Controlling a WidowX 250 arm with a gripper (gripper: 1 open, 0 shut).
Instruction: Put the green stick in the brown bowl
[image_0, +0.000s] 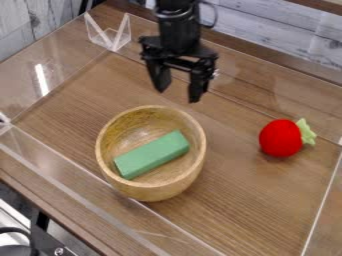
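Note:
The green stick (151, 155) lies flat inside the brown bowl (112, 129), slanting from lower left to upper right. The bowl stands on the wooden table at the centre left. My gripper (179, 91) hangs above and behind the bowl's far right rim, its black fingers (197, 90) spread apart and open, with nothing between them. It touches neither the bowl nor the stick.
A red strawberry-like toy (282, 138) with a green top rests on the table to the right. Clear plastic walls (40, 80) ring the wooden work surface (254, 95). A clear folded piece (107, 33) stands at the back left.

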